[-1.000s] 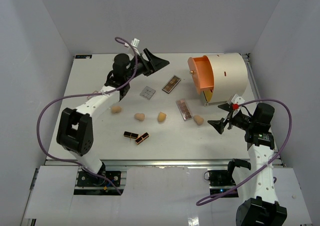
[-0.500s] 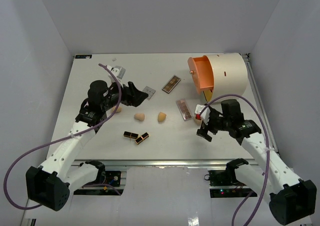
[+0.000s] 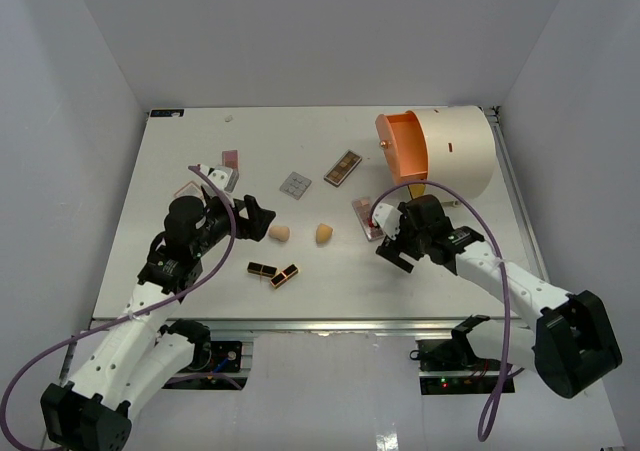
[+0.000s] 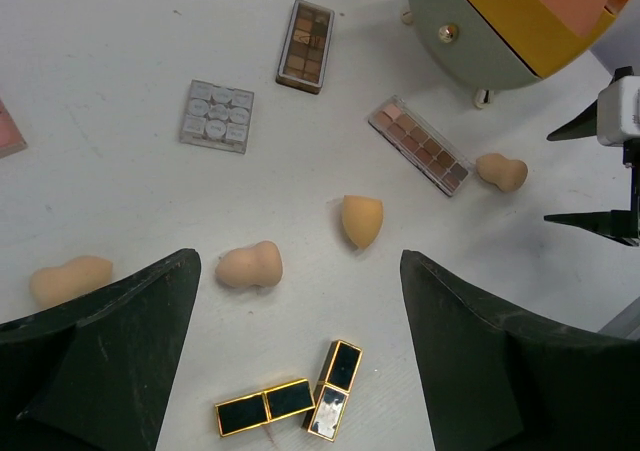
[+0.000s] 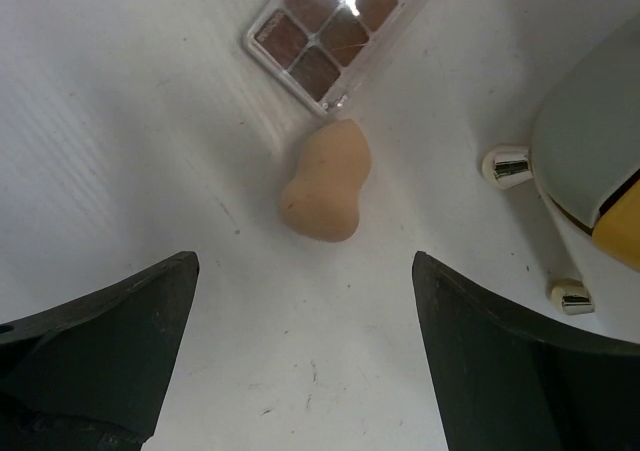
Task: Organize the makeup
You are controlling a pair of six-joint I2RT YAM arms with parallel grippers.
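- Our right tool, spread wide, points down at centre-right over a peach sponge just beside the eyeshadow palette.
- Our left tool, also spread, hovers centre-left above a second sponge.

Matt peach sponges, glossy black-and-gold lipstick tubes — matt white table, shiny metal feet

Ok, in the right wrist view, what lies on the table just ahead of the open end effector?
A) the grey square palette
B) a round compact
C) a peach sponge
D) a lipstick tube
C: a peach sponge lies just ahead of the open right end effector, by the end of an eyeshadow palette.
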